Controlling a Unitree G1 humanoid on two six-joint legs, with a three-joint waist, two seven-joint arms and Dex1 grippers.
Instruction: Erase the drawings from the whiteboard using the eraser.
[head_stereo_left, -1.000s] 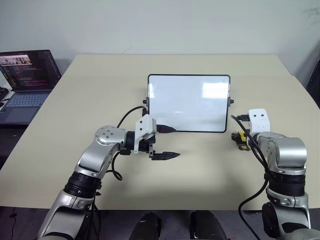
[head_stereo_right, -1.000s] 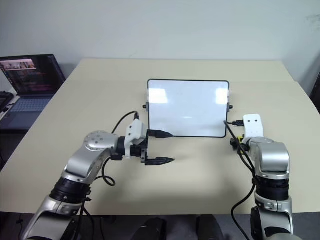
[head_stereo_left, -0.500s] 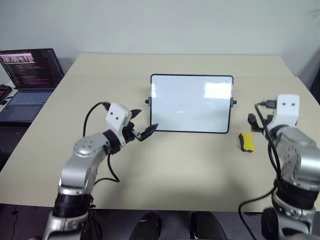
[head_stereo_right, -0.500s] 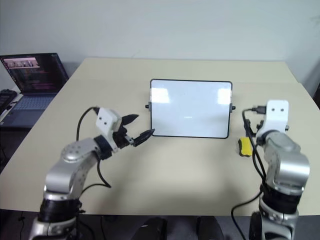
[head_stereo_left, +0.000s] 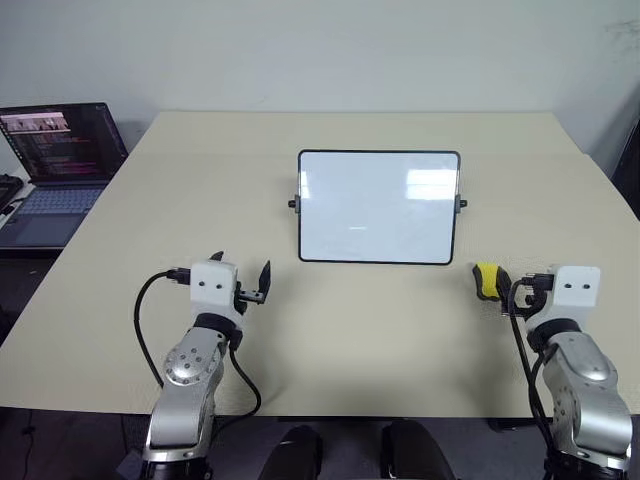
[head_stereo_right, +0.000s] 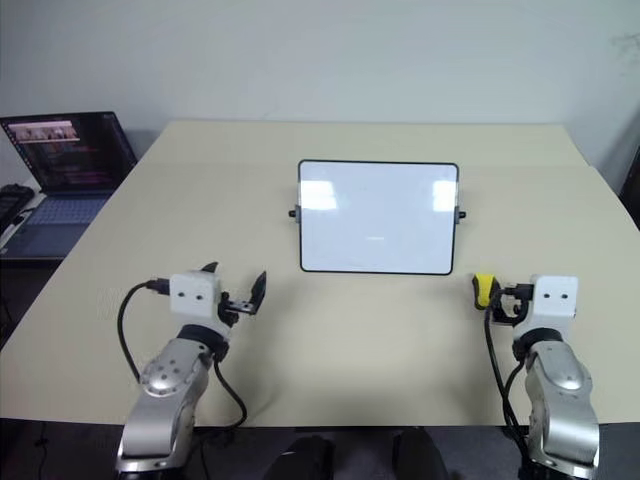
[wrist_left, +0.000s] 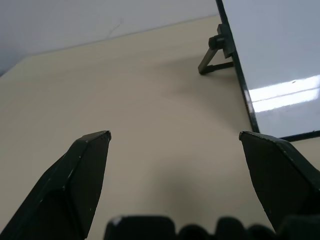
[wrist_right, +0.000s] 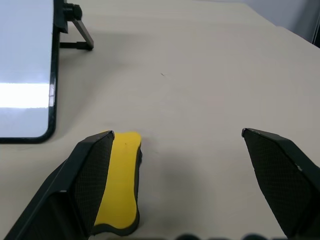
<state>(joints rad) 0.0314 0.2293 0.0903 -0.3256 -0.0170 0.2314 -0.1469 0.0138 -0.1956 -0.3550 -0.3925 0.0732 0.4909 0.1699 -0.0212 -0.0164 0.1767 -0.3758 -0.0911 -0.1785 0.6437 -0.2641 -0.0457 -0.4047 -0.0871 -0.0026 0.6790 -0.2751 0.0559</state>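
The eraser (head_stereo_left: 486, 280) lies on the counter (head_stereo_left: 380, 330) just off the whiteboard's (head_stereo_left: 378, 207) lower right corner, beside one finger of the right gripper (wrist_right: 180, 185), which gapes wide and holds nothing. The board's face looks blank. Well apart on the other side, the left gripper (wrist_left: 175, 175) is also spread wide, empty. A laptop (head_stereo_left: 55, 165) sits beyond the counter's left edge.

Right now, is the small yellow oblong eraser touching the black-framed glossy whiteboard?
Apart. The left eye view shows bare table between the yellow oblong eraser and the black-framed whiteboard; the right wrist view shows that gap too.
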